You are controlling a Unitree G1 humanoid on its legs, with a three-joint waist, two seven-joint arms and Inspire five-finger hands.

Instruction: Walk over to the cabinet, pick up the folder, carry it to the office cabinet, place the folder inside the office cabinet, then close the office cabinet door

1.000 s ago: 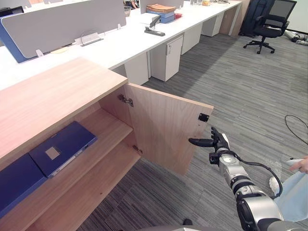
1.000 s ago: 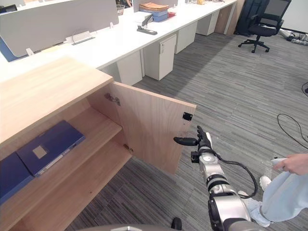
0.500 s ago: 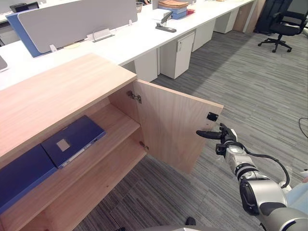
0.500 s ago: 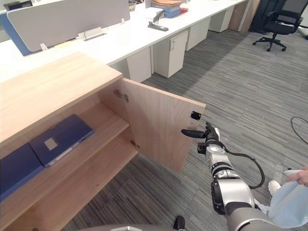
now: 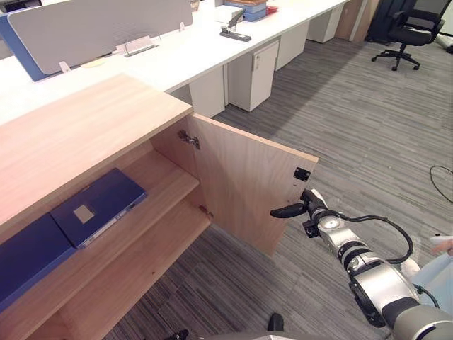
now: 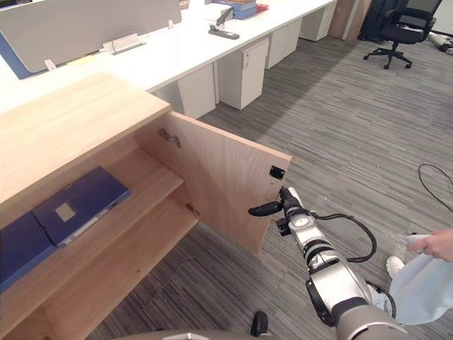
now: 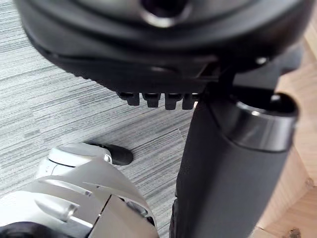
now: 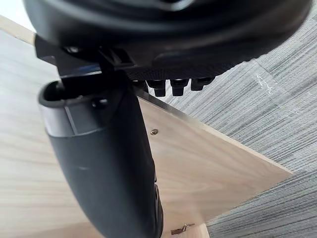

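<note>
Floor point(image 5: 354, 120): grey striped office carpet, runs right up to the cabinet.
Left hand point(image 7: 148, 49): down low over the carpet in its wrist view, thumb straight, fingers loose, holding nothing.
Right hand point(image 5: 309, 205): out by the free edge of the cabinet door point(image 5: 244, 184), thumb stuck straight out across the door's inner face, fingers slack and not wrapped round anything. Can't tell if the thumb actually touches the wood.
Person point(image 6: 425, 283): at the right edge, light blue clothing, one hand out holding something pale.
Cabinet door: swung wide open, small black catch point(image 5: 301, 173) near its top free corner, hinge point(image 5: 187, 138) at the other side.
Office cabinet point(image 5: 78, 134): light wood, two shelves showing inside.
Folder point(image 5: 99, 207): dark blue with a pale label, lying flat on the upper shelf point(image 5: 166, 180) near its front edge.
Second blue folder point(image 5: 32, 258): same shelf, right up against the first one on its left.
Lower shelf point(image 5: 134, 276): plain wood.
White desk point(image 5: 177, 57): long run behind the cabinet, with a grey divider point(image 5: 106, 28), a black stapler-type thing point(image 5: 233, 34) and a white drawer unit point(image 5: 253, 74) underneath.
Office chair point(image 5: 410, 35): black, far right corner of the room.
</note>
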